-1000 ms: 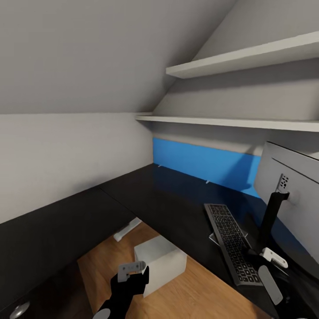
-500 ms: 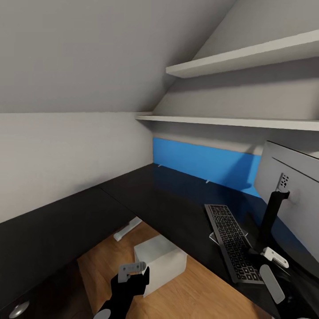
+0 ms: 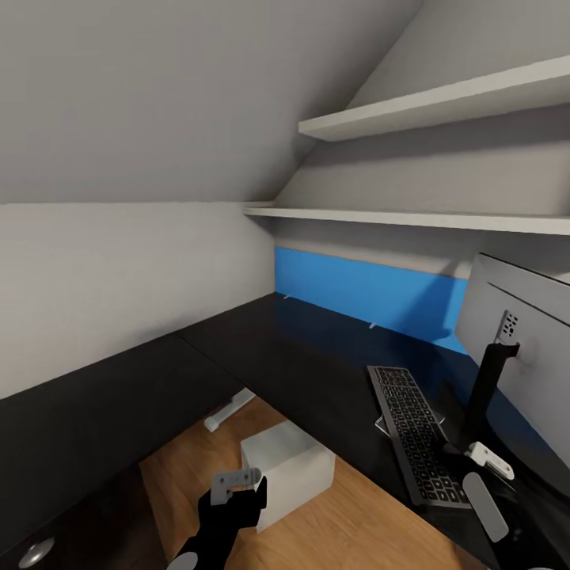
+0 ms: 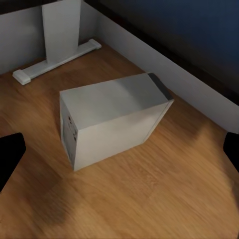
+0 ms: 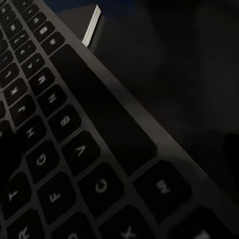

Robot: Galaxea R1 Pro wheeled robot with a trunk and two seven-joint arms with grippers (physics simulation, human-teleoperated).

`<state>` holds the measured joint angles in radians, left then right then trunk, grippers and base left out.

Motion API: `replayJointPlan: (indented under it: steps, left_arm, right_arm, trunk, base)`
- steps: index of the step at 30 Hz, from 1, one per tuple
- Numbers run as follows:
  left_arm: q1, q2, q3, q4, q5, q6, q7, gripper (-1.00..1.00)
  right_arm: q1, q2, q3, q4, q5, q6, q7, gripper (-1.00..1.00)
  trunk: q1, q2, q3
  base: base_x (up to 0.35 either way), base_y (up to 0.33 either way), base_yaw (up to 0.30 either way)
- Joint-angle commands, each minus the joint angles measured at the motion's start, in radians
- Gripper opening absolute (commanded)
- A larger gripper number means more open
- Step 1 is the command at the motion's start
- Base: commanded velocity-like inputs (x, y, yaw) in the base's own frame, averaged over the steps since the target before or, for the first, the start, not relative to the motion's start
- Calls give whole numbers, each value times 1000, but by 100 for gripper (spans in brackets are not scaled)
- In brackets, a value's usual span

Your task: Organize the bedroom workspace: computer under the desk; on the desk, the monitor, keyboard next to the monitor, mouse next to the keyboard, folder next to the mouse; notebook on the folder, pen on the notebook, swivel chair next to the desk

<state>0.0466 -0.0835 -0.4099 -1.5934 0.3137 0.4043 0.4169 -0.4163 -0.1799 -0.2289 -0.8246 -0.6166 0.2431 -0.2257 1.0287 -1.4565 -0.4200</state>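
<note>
- The room has a sloped grey ceiling meeting pale walls, with two white wall shelves [image 3: 443, 99] one above the other on the right-hand wall.
- The table [image 3: 317, 364] is L-shaped with a glossy black top and a bright blue back panel [image 3: 364, 291] under the lower shelf; one round silver knob [image 3: 36, 552] shows at the lower left corner of the head view.
- Light wood floor [image 3: 372, 522] fills the inside of the L, and a white table foot [image 4: 55, 62] rests on it near the wall.
- One computer [image 3: 286, 469], a pale grey-white box, lies on the floor in the inner corner of the L, close to the table edges; the left wrist view shows small vent holes on its narrow face and a dark strip at its far end.
- One keyboard [image 3: 416, 431], slim with dark grey keys in a thin silver frame, lies on the table top just beside the monitor's stand.
- A thin flat item with pale edges [image 5: 92, 22] sticks out from under the keyboard's middle; what it is cannot be told.
- One monitor [image 3: 518, 348] stands on the table at the right, silver-white back toward the camera, on a black stand.
- The left end effector [image 3: 236, 480] hangs over the floor in front of the computer, its fingers spread wide apart and holding nothing.
- The right end effector [image 3: 483, 483] sits low over the keyboard's near end by the monitor stand; whether its fingers are spread or together cannot be told.
</note>
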Motion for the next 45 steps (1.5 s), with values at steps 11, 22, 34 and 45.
replayJointPlan:
  steps: [11,22,34,45]
  left_arm:
    - [-1,0,-1,-1,10,2,8,100]
    - [-1,1,-1,-1,10,2,8,100]
    - [-1,1,-1,-1,10,2,8,100]
    - [-1,1,-2,0,10,2,8,100]
  right_arm:
    - [1,0,0,-1,-30,7,-4,100]
    - [1,3,3,-1,-31,8,28,100]
    - [1,3,3,-1,-31,8,46,100]
    - [1,3,3,0,-31,8,46,100]
  trunk:
    - [0,0,14]
    - [0,0,25]
    - [0,0,26]
    - [0,0,26]
  base:
    - [0,0,139]
    - [0,0,217]
    - [0,0,272]
    - [0,0,275]
